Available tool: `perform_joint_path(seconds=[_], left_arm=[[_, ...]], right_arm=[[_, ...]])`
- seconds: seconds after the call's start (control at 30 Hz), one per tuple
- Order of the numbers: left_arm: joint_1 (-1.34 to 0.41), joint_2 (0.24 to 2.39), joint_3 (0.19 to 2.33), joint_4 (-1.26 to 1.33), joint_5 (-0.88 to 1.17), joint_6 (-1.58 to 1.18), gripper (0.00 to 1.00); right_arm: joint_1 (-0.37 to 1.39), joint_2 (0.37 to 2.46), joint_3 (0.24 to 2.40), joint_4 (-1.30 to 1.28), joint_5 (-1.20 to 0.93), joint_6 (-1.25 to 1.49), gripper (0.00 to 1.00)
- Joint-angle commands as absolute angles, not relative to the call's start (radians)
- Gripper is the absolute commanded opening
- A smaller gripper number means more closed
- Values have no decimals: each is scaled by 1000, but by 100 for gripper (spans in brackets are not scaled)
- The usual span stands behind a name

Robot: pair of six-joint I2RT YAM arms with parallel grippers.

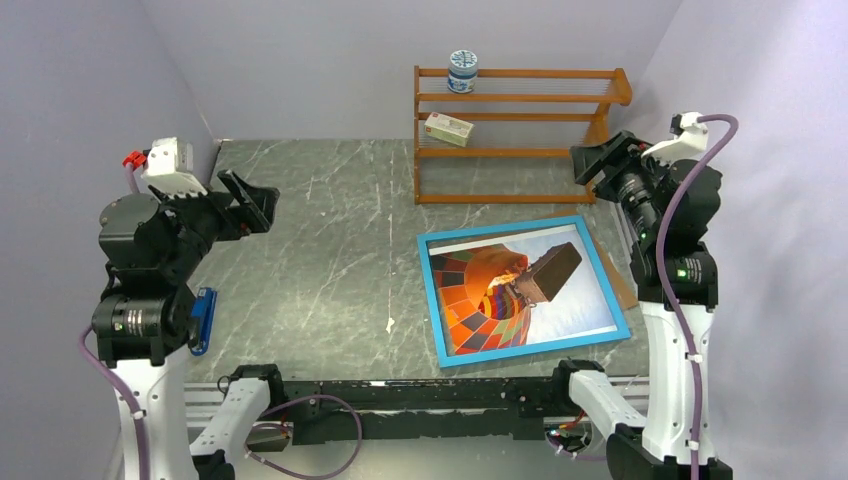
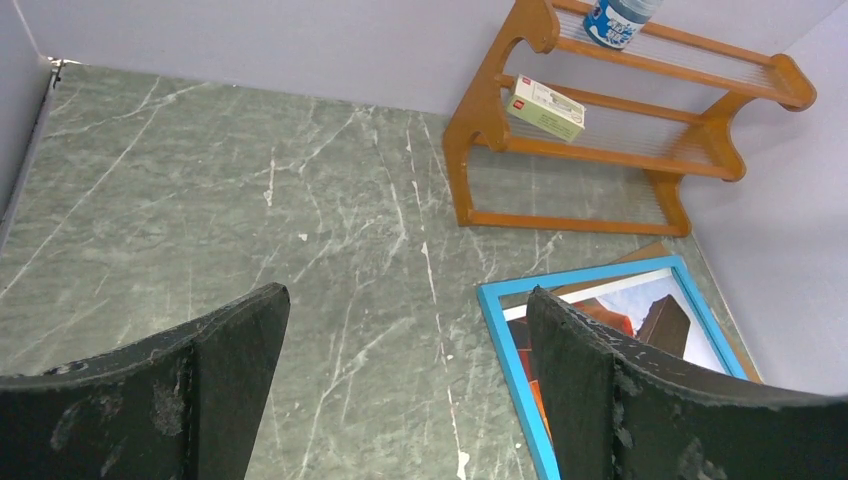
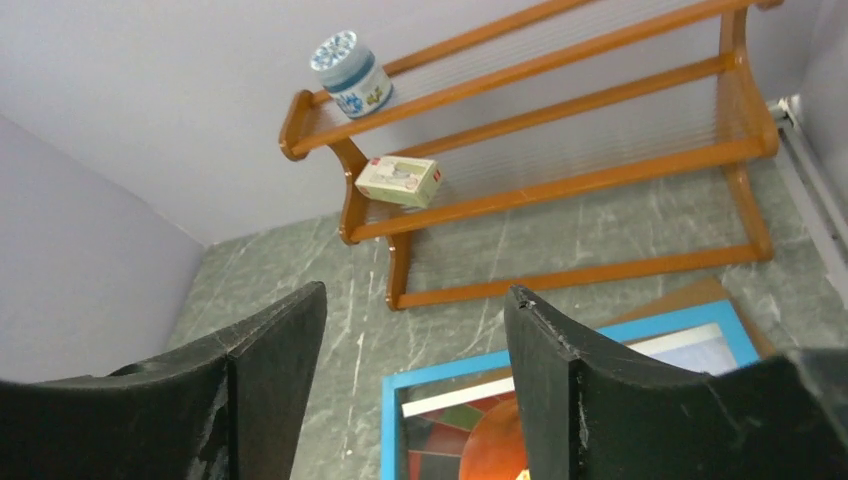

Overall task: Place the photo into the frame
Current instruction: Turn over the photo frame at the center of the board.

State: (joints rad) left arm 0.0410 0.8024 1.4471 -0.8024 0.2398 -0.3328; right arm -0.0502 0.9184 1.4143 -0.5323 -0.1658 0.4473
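The photo [image 1: 480, 300], likely thin, floppy and best pinched by its white border, lies within the blue frame [image 1: 430, 290] on the surface [image 1: 320, 250], below the right jaws and well apart from the left jaws, both released and empty.

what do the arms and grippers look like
Left arm and right arm: black joints, white lower links, a purple cable each. The left has a white wrist block with a red plug; the right shows a green light. Left gripper and right gripper: two broad, scuffed black fingers each.
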Motion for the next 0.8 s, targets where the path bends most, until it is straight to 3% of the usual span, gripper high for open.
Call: perform_joint_path(seconds=[0.0,0.27,0.43,0.57,0.77], left_arm=[[46,802,1436,-739,246,-356,94],[46,759,1313,-691,362,-362,94],[46,745,1217,-682,376,-400,94],[46,775,1137,-671,382,-464,94],[46,943,1001,-590,606,-511,94]], right_arm=[[-52,905,1373,-493,-158,449,73],[-52,932,1264,-462,-206,520,75],[-52,948,1168,-508,-116,581,66],[-52,948,1032,-477,-67,636,73],[-30,1038,897,-437,-206,623,76]])
